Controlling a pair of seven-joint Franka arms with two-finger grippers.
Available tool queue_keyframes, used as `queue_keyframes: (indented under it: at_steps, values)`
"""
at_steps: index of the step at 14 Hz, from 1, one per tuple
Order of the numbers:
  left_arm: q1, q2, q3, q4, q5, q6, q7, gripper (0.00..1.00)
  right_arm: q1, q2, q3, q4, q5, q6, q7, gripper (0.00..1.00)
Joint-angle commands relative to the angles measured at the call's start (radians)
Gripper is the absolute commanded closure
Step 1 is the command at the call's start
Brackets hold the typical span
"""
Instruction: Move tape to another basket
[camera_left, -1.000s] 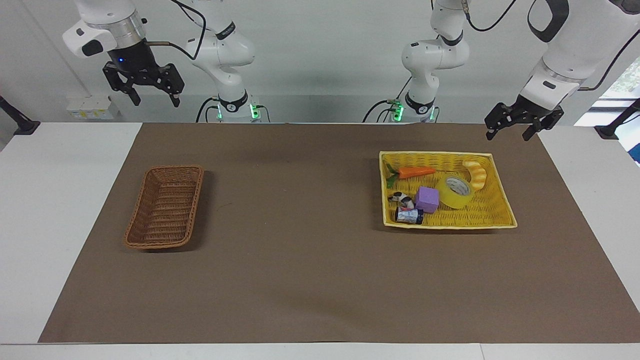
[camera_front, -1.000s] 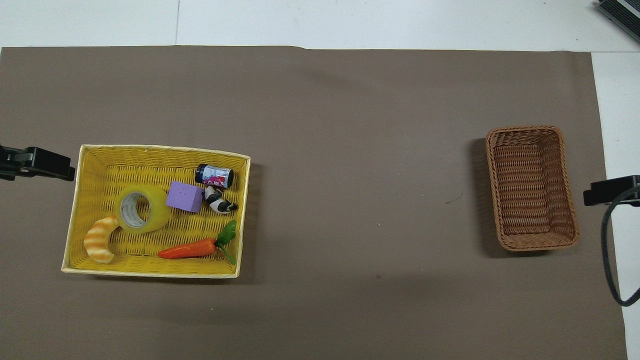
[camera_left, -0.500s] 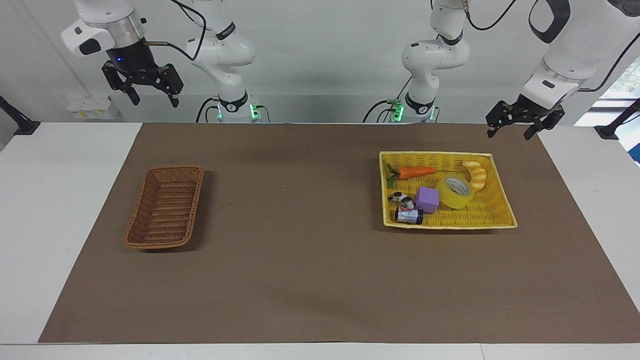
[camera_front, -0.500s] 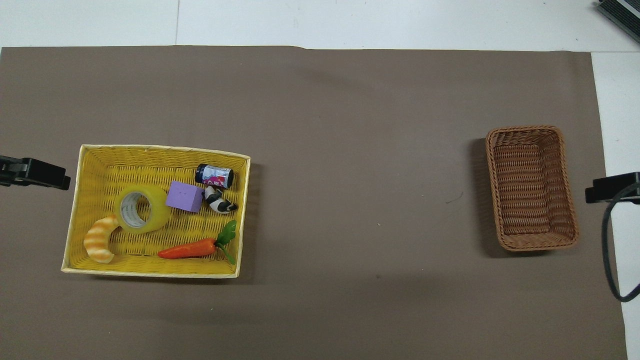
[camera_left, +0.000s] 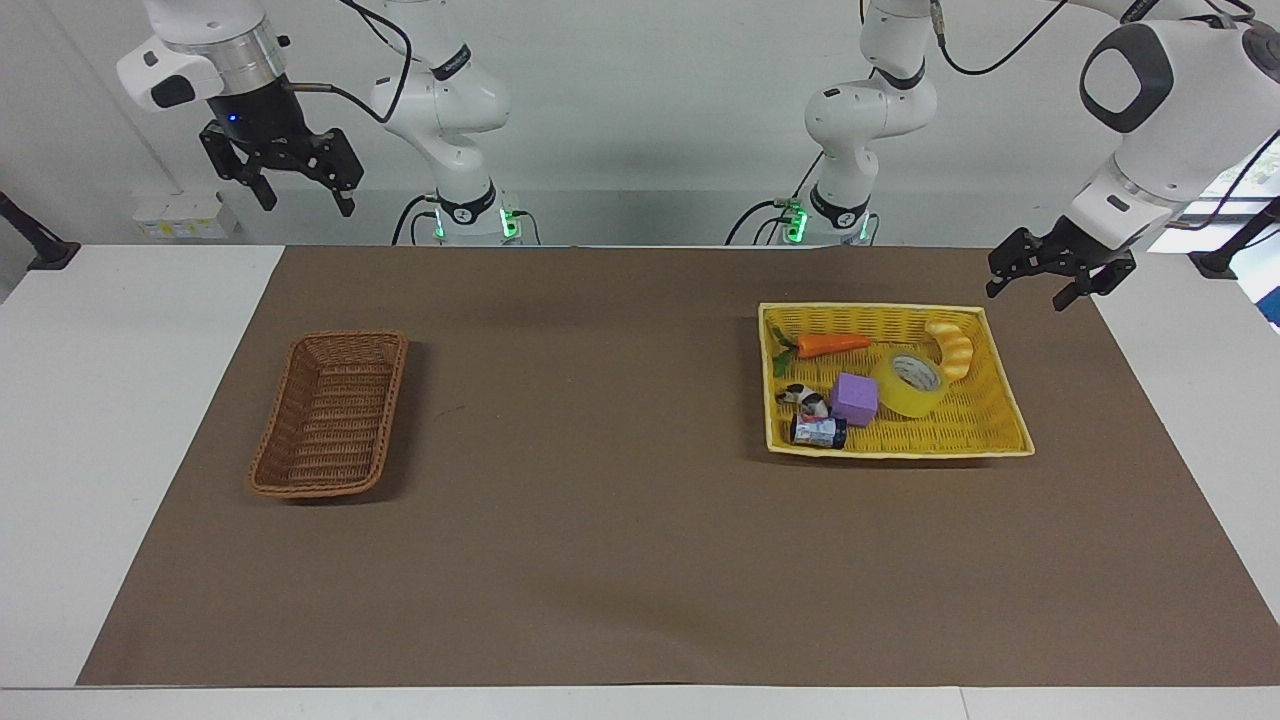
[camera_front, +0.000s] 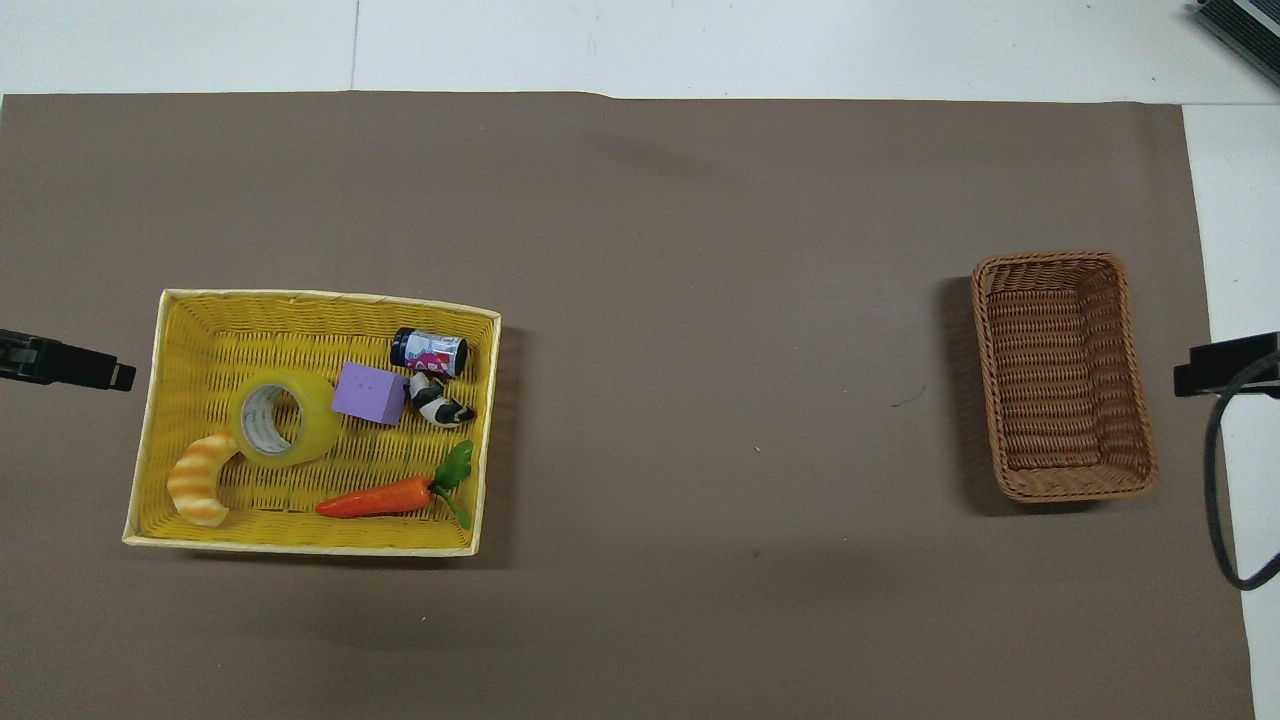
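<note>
From the facing view, the tape (camera_left: 911, 383) lies in the yellow basket (camera_left: 1000, 440) toward the left arm's end of the counter, tilted on its side, its core hole facing up and away from the robots, touching the purple cube (camera_left: 855, 398). The left gripper (camera_left: 1031, 291) hovers over the mat beside that basket, jaws released and holding nothing; the right gripper (camera_left: 304, 197) hangs high, jaws released too. From overhead, the tape (camera_front: 283, 418) rests between cube (camera_front: 369, 392) and croissant (camera_front: 200, 480); the brown basket (camera_front: 1064, 375) sits well apart.

The tape (camera_left: 911, 383), a wide translucent yellow roll with a white core, lay tilted in the yellow basket (camera_left: 1003, 437) toward the left arm's end of the table. The empty brown wicker basket (camera_left: 329, 415) sat upright near the right arm's end.
</note>
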Motion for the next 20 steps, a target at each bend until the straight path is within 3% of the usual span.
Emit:
queue_keyframes:
  at_steps: [1,3,7,12,13,14,17,20]
  values:
    - [0.034,-0.031,-0.007,-0.113,-0.059,0.102,0.078,0.0,-0.006,0.001,0.008,0.001,-0.008,0.004,0.02,0.0]
    - [0.06,0.0,-0.007,-0.156,-0.146,0.151,0.107,0.0,-0.004,0.001,0.008,0.0,-0.008,0.007,0.021,0.0]
    - [0.058,0.063,-0.007,-0.237,-0.163,0.251,0.216,0.0,-0.006,0.003,0.006,-0.002,-0.006,0.008,0.018,0.0]
    - [0.031,0.092,-0.007,-0.398,-0.18,0.467,0.264,0.0,-0.004,0.004,0.006,-0.008,0.0,0.034,0.016,0.0]
    - [0.025,0.103,-0.007,-0.421,-0.18,0.5,0.264,0.06,-0.004,0.004,0.006,-0.008,0.0,0.045,0.013,0.0]
    - [0.011,0.109,-0.009,-0.446,-0.182,0.547,0.263,0.24,-0.004,0.004,0.006,-0.008,0.0,0.047,0.01,0.0]
    - [-0.012,0.109,-0.009,-0.509,-0.212,0.641,0.261,1.0,-0.006,0.007,0.006,-0.008,0.0,0.048,0.01,0.0]
    - [0.001,0.114,-0.007,-0.489,-0.223,0.63,0.256,1.0,-0.007,0.007,0.006,-0.011,0.0,0.077,0.015,0.0]
